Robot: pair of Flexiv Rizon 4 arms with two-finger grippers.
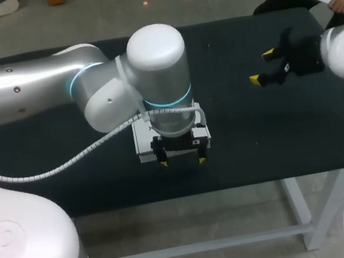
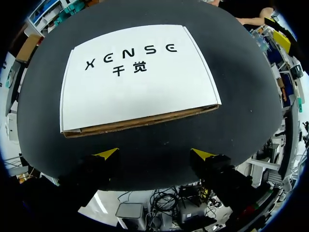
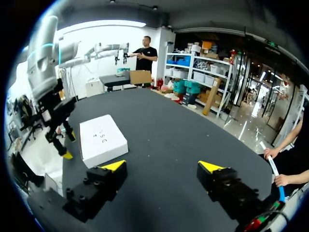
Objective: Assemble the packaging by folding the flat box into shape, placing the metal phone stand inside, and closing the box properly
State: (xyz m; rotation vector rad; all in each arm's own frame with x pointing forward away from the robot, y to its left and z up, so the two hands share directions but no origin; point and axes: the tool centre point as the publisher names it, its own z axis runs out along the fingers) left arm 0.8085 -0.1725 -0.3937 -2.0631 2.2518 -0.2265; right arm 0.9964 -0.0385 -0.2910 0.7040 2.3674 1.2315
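White cardboard box (image 1: 141, 139) (image 2: 140, 82) (image 3: 102, 139) lies closed and flat, printed face up, on your black worktop (image 1: 244, 138), toward the front edge and about mid-width; in the head view your left arm (image 1: 151, 74) covers most of it. Its long axis runs side to side, parallel to the worktop's front edge, and its raw brown edge faces your left gripper (image 1: 182, 161) (image 2: 154, 153) (image 3: 69, 146). That gripper's fingers stand spread apart just beside the brown edge, not touching the box. Your right gripper (image 1: 261, 67) (image 3: 164, 166) hangs well apart over the worktop's right side, fingers likewise spread and holding nothing.
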